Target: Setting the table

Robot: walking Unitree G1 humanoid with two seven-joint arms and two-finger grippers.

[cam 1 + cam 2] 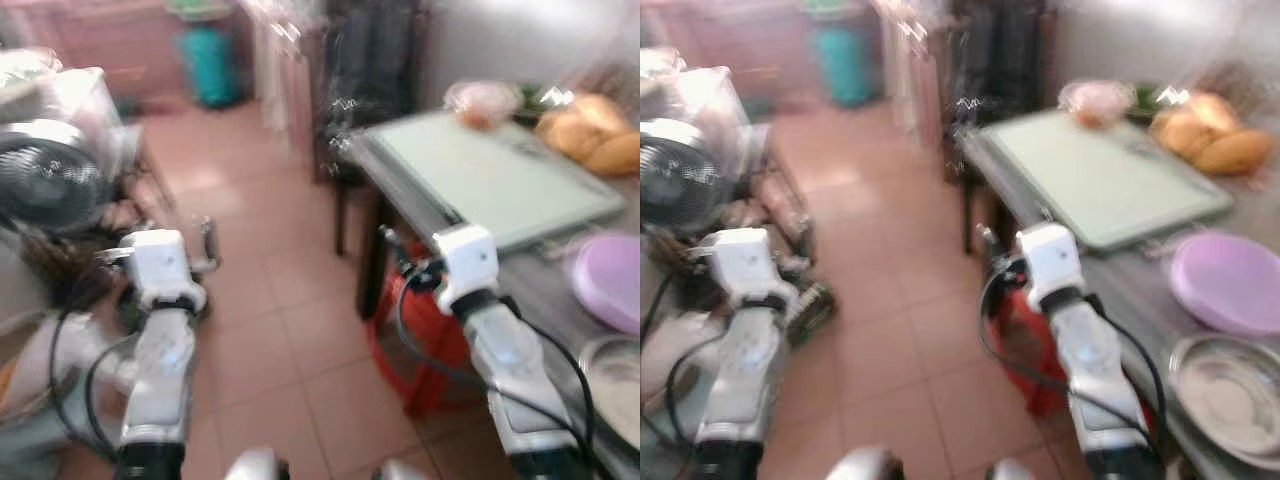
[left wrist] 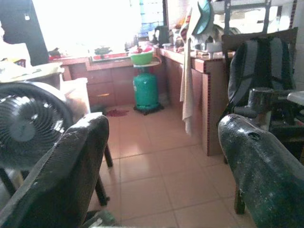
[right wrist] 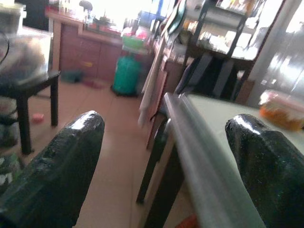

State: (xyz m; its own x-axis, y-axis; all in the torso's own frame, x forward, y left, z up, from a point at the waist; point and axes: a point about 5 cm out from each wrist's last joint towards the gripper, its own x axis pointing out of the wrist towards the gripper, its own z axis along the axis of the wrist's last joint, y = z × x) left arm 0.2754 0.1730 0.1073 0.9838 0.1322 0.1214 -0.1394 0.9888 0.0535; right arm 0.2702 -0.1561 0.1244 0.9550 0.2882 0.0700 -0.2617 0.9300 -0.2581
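Observation:
A grey table (image 1: 402, 197) stands to my right and carries a pale green board (image 1: 490, 175). Near its front end lie a purple plate (image 1: 1230, 280) and a metal plate (image 1: 1230, 390). My right gripper (image 3: 166, 118) is held out beside the table's near edge, open, with nothing between its fingers. My left gripper (image 2: 164, 121) hangs over the tiled floor, further left, also open and holding nothing. Both silver arms reach forward in the blurred eye views.
Bread loaves (image 1: 595, 135) and a pink-lidded container (image 1: 482, 100) sit at the table's far end. A red stool (image 1: 420, 335) is under the table. A black fan (image 1: 45, 180) and clutter stand to the left, with a teal gas cylinder (image 2: 145, 92) and a chair with a backpack (image 2: 261, 71) ahead.

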